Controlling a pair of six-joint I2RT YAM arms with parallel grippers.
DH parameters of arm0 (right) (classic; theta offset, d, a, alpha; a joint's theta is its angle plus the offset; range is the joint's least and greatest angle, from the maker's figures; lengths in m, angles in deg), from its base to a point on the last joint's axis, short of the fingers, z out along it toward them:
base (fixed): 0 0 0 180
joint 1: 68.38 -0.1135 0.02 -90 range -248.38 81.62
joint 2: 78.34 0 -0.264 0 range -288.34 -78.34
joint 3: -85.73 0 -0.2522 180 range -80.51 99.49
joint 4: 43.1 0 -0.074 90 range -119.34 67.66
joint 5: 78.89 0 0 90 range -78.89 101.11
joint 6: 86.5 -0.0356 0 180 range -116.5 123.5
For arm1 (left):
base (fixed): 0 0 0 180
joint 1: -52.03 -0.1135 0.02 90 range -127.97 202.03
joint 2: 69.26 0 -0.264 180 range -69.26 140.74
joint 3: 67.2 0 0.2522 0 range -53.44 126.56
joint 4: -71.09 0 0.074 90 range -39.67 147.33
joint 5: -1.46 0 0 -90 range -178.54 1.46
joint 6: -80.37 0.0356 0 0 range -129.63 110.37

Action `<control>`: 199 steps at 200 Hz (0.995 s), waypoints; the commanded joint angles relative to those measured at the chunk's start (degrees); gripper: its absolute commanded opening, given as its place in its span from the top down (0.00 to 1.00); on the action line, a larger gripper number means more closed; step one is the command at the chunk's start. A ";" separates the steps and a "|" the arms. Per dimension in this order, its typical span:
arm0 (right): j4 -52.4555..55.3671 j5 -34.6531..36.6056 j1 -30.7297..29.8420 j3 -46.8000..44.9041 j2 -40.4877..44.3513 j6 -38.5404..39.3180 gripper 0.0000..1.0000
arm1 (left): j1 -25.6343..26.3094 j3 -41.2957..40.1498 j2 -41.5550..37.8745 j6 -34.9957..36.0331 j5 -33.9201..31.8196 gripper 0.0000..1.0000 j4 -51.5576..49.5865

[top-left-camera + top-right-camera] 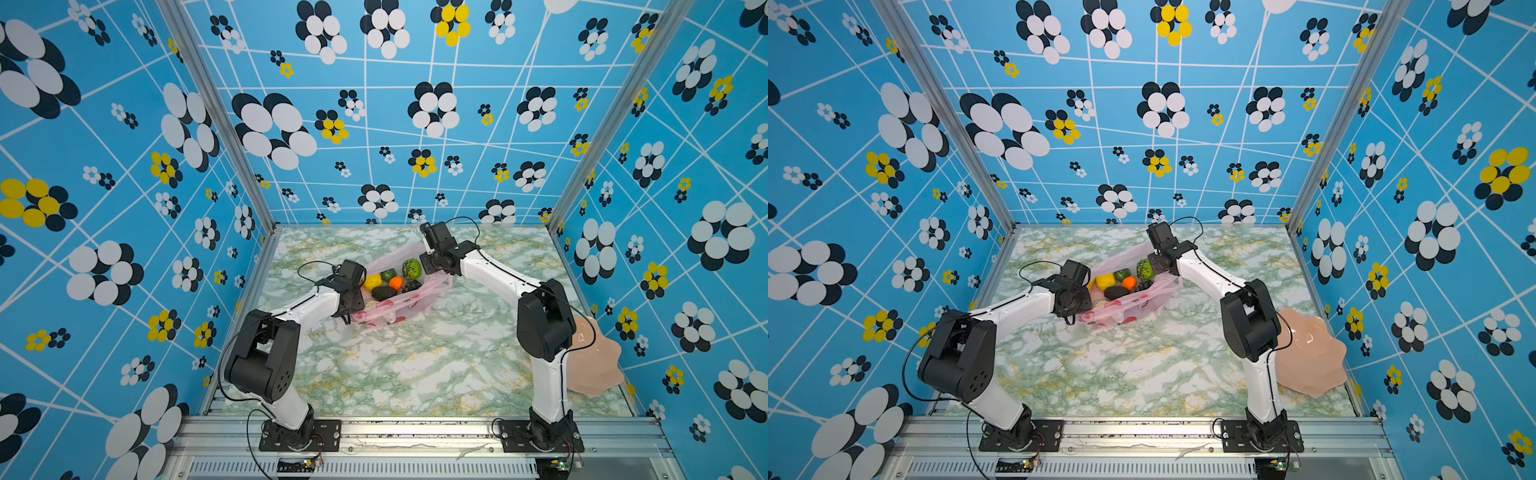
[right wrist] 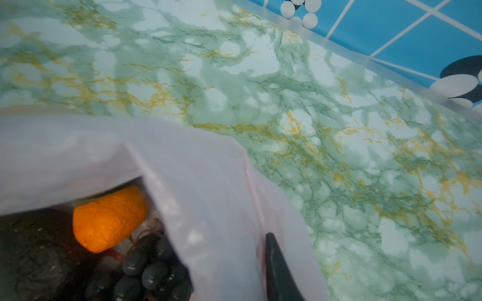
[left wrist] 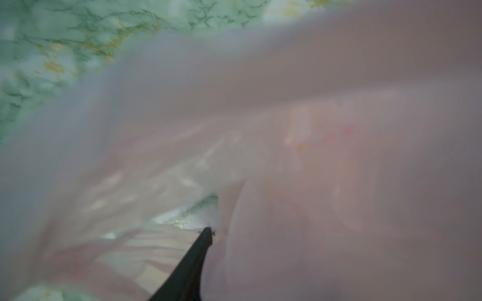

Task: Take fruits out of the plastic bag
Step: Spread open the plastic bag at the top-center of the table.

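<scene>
Closest to me, arm bases [image 1: 299,432] stand at six o'clock. In both top views the plastic bag [image 1: 395,312] lies past the tabletop's [image 1: 415,374] centre, lemon [image 1: 372,281], orange [image 1: 396,283] and kiwi fully [image 1: 411,269] inside; left gripper [image 1: 348,318] at its nine o'clock end, right gripper [image 1: 432,268] at two. Left wrist: pink film everywhere, grip impossible to tell. Right wrist: clamped on the bag's rim. Mouth-spreading step, I'd say; next, one gripper must release and reach a fruit.

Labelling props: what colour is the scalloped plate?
Pale peach; the plate shows best in a top view.
</scene>
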 commanded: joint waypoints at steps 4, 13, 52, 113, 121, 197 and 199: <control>1.81 -9.88 3.92 4.67 -2.51 -2.73 1.00 | -2.18 -5.81 -5.14 -0.78 3.74 0.74 8.33; 1.68 -13.49 5.35 5.91 -3.91 -4.03 1.00 | -3.51 -8.46 -6.53 -1.34 5.37 0.81 11.42; 2.79 -24.48 9.81 11.19 -11.76 -9.36 1.00 | -6.77 -15.58 -10.21 -1.71 9.71 0.99 20.65; 10.84 -25.63 7.85 28.71 -17.55 -9.65 1.00 | -2.14 -11.87 -7.84 -1.23 11.47 1.00 23.27; 12.56 -25.79 7.25 30.59 -17.54 -8.97 1.00 | -1.30 -11.09 -7.51 -1.16 11.44 1.00 23.07; -1.76 -18.19 6.77 -0.88 7.82 -13.23 0.11 | 5.77 -12.56 -8.60 0.01 7.03 1.00 20.80; -2.30 -17.96 6.71 -1.84 8.38 -13.71 0.11 | 6.00 -12.63 -8.60 0.05 6.81 1.00 20.67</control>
